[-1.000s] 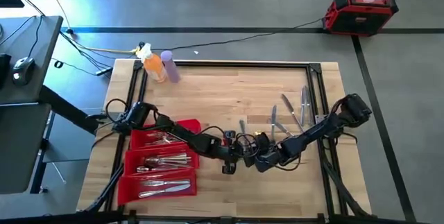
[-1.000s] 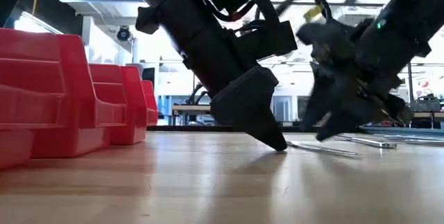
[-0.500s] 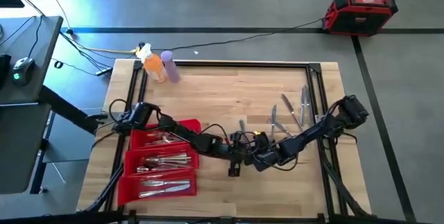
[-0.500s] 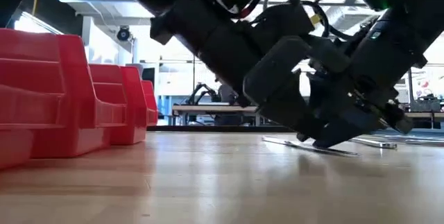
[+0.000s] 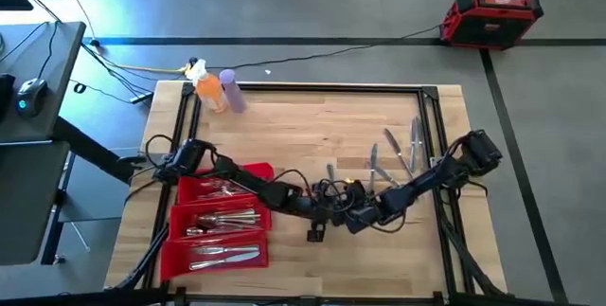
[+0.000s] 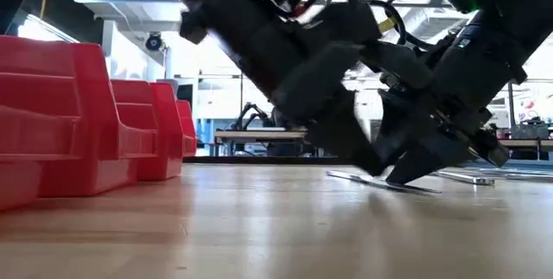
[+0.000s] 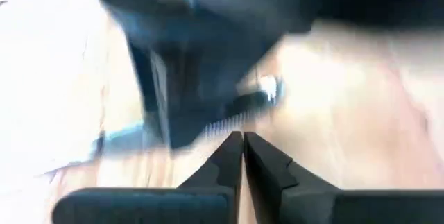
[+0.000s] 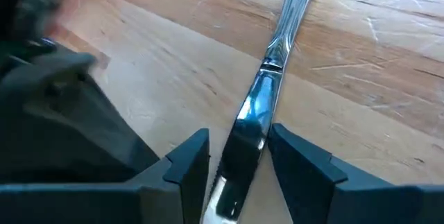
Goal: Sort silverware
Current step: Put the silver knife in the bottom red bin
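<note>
Pick-up step: right gripper (image 8: 239, 158), fingers spread, straddles a slim shiny metal knife (image 8: 267, 89) flat on the wooden table (image 5: 303, 126) mid-near; left gripper (image 7: 243, 156), pressed together, beside; next, close and lift.

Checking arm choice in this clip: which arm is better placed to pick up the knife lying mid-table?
The right. Its claw is open astride the knife, fingers either side. The left claw is shut, holding nothing visible.
</note>
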{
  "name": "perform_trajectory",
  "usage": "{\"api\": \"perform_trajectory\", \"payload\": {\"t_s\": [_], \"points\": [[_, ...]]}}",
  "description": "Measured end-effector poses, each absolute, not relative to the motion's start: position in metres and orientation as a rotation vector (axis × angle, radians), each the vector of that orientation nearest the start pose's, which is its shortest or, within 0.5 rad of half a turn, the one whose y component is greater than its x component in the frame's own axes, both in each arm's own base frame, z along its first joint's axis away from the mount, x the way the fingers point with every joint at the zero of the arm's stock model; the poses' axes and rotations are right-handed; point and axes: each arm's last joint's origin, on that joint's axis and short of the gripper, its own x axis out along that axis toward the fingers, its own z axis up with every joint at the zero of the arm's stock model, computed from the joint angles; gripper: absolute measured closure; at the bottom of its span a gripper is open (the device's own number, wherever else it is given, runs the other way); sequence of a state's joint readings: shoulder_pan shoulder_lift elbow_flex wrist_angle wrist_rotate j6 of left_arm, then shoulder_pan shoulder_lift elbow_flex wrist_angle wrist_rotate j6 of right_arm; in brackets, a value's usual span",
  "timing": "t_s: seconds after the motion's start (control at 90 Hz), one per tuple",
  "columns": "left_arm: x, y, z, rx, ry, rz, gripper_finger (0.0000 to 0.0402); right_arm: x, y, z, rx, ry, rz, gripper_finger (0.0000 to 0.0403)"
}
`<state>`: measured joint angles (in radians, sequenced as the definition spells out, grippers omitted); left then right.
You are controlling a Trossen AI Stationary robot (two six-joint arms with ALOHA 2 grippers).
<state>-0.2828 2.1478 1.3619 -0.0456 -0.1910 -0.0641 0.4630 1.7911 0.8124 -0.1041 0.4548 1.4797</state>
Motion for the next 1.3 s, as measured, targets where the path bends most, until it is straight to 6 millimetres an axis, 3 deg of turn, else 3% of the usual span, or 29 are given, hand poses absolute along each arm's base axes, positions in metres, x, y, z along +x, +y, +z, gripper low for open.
{"api": "perform_trajectory", "payload": {"t_s": [0.2,0.344,0.533,0.789,1.156,1.3], "points": [[0.416,-0.124,0.139,0.233,0.853,0.027,0.0401,0.278,0.127,0.119,0.890,0.771,-0.635,0.0261],[0.424,-0.115,0.113,0.245,0.865,0.048,0.0401,0.278,0.127,0.113,0.880,0.797,-0.641,0.0261],[0.432,-0.102,0.097,0.213,0.869,0.056,0.0401,0.281,0.129,0.105,0.862,0.784,-0.621,0.0261],[0.441,-0.098,0.086,0.130,0.810,0.042,0.0401,0.291,0.133,0.104,0.884,0.728,-0.538,0.0261],[0.442,-0.099,0.083,0.108,0.808,0.034,0.0401,0.289,0.132,0.103,0.863,0.727,-0.576,0.0262],[0.440,-0.101,0.084,0.105,0.819,0.028,0.0401,0.285,0.130,0.101,0.840,0.784,-0.601,0.0300]]}}
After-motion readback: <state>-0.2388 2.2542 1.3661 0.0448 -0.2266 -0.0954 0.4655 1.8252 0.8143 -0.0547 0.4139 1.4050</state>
